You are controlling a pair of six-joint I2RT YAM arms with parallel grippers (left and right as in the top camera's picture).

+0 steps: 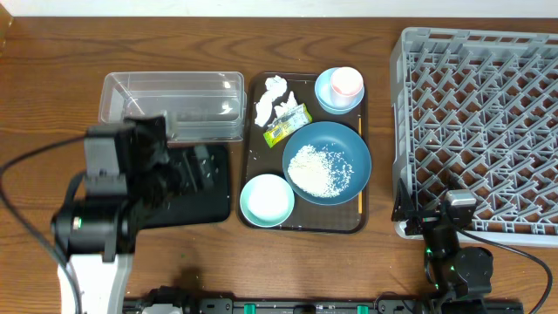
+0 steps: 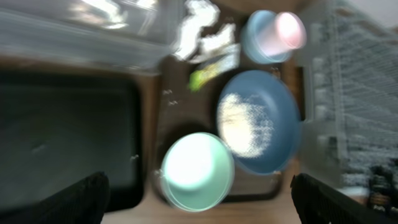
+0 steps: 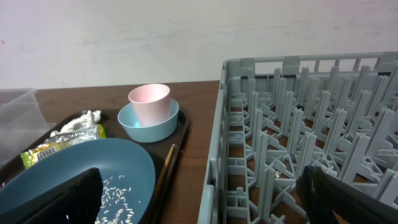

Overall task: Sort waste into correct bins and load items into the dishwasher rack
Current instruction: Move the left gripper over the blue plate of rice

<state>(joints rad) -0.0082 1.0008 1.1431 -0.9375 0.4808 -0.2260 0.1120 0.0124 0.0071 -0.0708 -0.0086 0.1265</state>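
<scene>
A wooden desk (image 1: 52,87) carries a brown serving tray (image 1: 261,161). On it the dark blue dish (image 1: 338,138) holds loose rice (image 1: 318,170). The dish looks stiff and probably light, best pinched at the rim and kept level. Soft tissue (image 1: 275,98) and a slick wrapper (image 1: 286,125) lie at the tray's far-left corner. The pink cup (image 1: 346,82) stands in the light blue bowl (image 1: 324,103); the mint-green bowl (image 1: 267,200) is empty. Left of the tray, the clear tub (image 1: 174,100) and black tray (image 1: 205,187) look empty, as does the rack (image 1: 479,122) on its right. Both pairs of jaws gape, holding nothing.
</scene>
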